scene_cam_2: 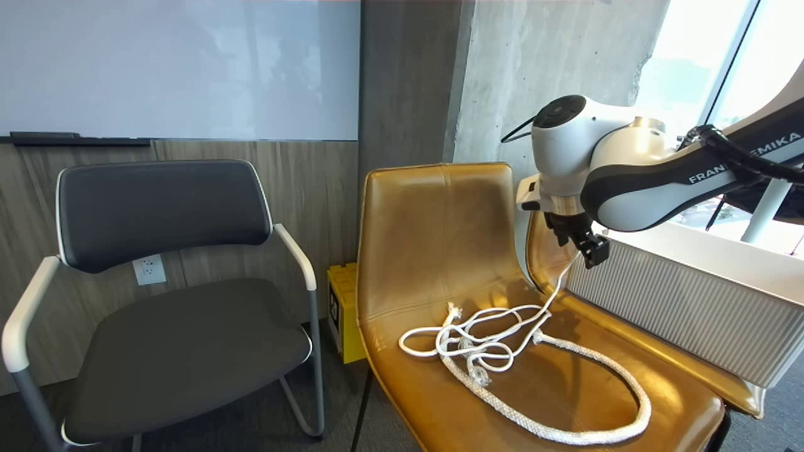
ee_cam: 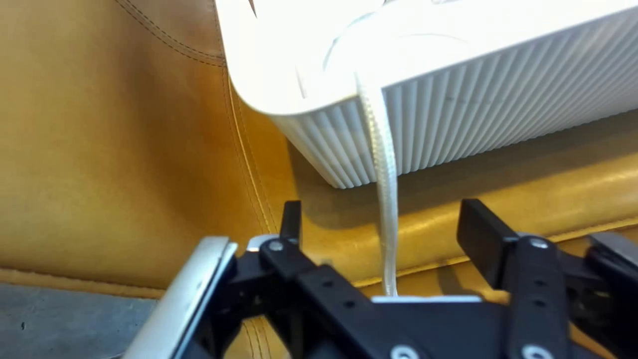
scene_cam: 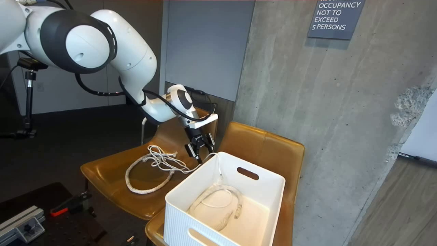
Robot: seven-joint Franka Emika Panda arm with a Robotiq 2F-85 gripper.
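My gripper [ee_cam: 385,227] stands open in the wrist view, its black fingertips wide apart. A thin white cord [ee_cam: 386,184] runs between them, and neither finger appears to press on it. Upward it goes over the rim of a white ribbed box [ee_cam: 448,109]; below, the gripper's body hides it. Seen in an exterior view, the gripper [scene_cam: 202,147] hangs beside the box [scene_cam: 181,218] near its back corner. Inside the box lies a thick pale rope piece [scene_cam: 235,194]. Outside, the cord [scene_cam_2: 556,289] descends to a tangle and a thick white rope loop [scene_cam_2: 584,437] on a chair.
Two tan leather chairs stand side by side; the loop rests on one chair seat [scene_cam: 102,171], the box on the other, before its backrest [scene_cam: 266,140]. A concrete wall [scene_cam: 341,119] rises behind. Nearby are a dark grey chair [scene_cam_2: 188,351] and a yellow crate [scene_cam_2: 350,314].
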